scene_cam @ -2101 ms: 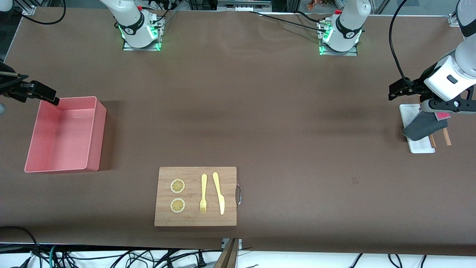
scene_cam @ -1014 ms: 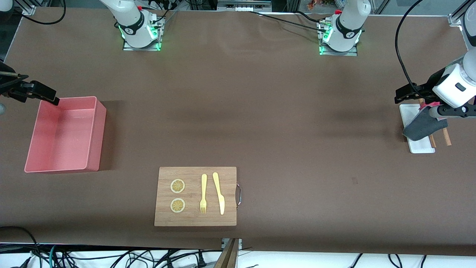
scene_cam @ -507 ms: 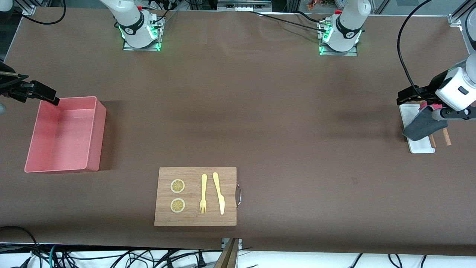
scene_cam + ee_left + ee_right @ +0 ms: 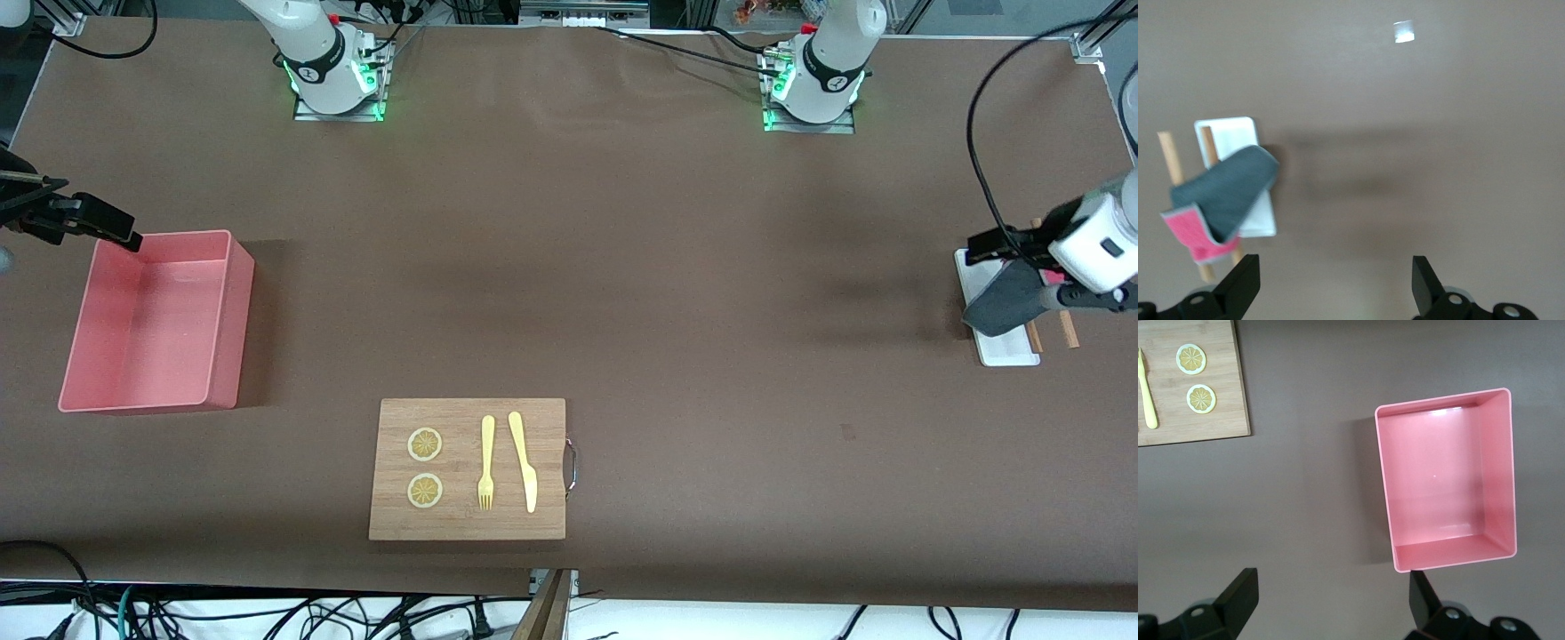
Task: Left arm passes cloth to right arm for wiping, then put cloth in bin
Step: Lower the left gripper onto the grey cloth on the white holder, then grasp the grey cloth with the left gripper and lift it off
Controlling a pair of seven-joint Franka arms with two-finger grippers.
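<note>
Since 2 seconds ago my left claw (image 4: 1022,258) has drifted toward the left arm's end of the bench (image 4: 622,267) and now hangs over the white tray (image 4: 1005,351), fingers spread, holding nothing. Nothing is done yet: pickup, handover, wiping and binning all remain. I see the cloth (image 4: 1005,302) draped across the tray, grey face up, its pink corner folded over, long axis slanting across the tray's length. My right claw (image 4: 89,222) waits, fingers spread and empty, over the pink bin (image 4: 227,311).
</note>
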